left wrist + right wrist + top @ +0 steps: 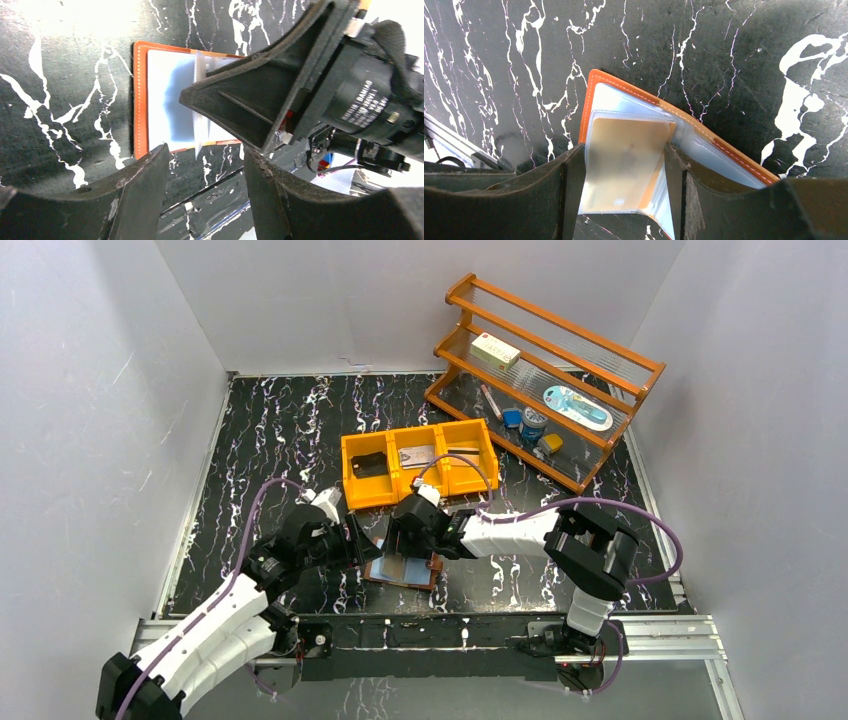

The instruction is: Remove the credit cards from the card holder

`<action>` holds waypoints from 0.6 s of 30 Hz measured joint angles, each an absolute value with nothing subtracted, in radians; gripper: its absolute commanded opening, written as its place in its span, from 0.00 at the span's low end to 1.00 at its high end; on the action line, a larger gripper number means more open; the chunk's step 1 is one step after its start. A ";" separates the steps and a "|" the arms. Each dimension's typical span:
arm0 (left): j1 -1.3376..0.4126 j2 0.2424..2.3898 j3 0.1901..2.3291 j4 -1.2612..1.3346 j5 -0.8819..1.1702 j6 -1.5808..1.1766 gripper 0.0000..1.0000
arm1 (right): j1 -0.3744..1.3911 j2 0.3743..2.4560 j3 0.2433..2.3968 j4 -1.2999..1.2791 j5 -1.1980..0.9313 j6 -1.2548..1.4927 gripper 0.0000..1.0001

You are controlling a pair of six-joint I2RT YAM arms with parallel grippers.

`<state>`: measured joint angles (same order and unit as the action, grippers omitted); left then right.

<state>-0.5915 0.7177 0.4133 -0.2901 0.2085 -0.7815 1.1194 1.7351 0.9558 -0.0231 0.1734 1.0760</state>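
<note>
The card holder (410, 573) lies open near the table's front edge, brown-orange outside with pale clear sleeves (160, 100). In the right wrist view one sleeve stands up from the card holder (704, 135) with a tan credit card (629, 175) inside it. My right gripper (624, 150) has its fingers against both side edges of that sleeve, which bows slightly. My left gripper (206, 165) hangs open just off the holder's near edge, nothing between its fingers. The right gripper's finger (250, 95) covers part of the sleeves. From above, the left gripper (368, 545) and right gripper (402, 545) almost meet.
An orange three-compartment bin (420, 462) stands just behind the holder, with a dark card (370, 466) and a silvery card (417, 456) in it. A wooden rack (545, 380) with small items fills the back right. White walls close both sides.
</note>
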 measured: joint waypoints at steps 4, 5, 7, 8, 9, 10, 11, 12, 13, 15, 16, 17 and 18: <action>-0.591 0.669 0.401 -0.285 0.235 -0.789 0.55 | 1.119 1.734 0.952 -0.019 0.171 1.079 0.66; -0.591 0.668 0.399 -0.284 0.246 -0.788 0.54 | 1.118 1.734 0.952 -0.019 0.171 1.079 0.66; -0.591 0.696 0.399 -0.272 0.271 -0.781 0.52 | 1.118 1.734 0.952 -0.018 0.171 1.079 0.66; -0.591 0.727 0.399 -0.262 0.286 -0.776 0.51 | 1.118 1.734 0.952 -0.018 0.170 1.079 0.66; -0.591 0.764 0.399 -0.252 0.302 -0.769 0.50 | 1.117 1.734 0.952 -0.018 0.169 1.079 0.66; -0.592 0.800 0.399 -0.242 0.315 -0.764 0.49 | 1.116 1.734 0.952 -0.018 0.168 1.079 0.66; -0.593 0.838 0.398 -0.233 0.327 -0.758 0.48 | 1.116 1.734 0.952 -0.016 0.166 1.079 0.66; -0.593 0.860 0.396 -0.224 0.335 -0.754 0.47 | 1.114 1.734 0.951 -0.015 0.164 1.080 0.66; -0.595 0.875 0.389 -0.208 0.344 -0.750 0.46 | 1.114 1.734 0.951 -0.014 0.161 1.082 0.66; -0.596 0.888 0.379 -0.182 0.360 -0.746 0.43 | 1.113 1.734 0.950 -0.011 0.157 1.084 0.65; -0.597 0.892 0.374 -0.161 0.368 -0.744 0.40 | 1.112 1.734 0.949 -0.009 0.155 1.085 0.66; -0.598 0.897 0.368 -0.138 0.376 -0.744 0.38 | 1.112 1.734 0.947 -0.004 0.154 1.086 0.66; -0.598 0.901 0.361 -0.114 0.384 -0.744 0.36 | 1.112 1.734 0.945 0.000 0.154 1.089 0.65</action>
<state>-0.5983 0.9012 0.3614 -0.1139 0.3843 -0.7444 1.1118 1.7340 0.9447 0.0002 0.1535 1.0885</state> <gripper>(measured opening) 0.414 0.656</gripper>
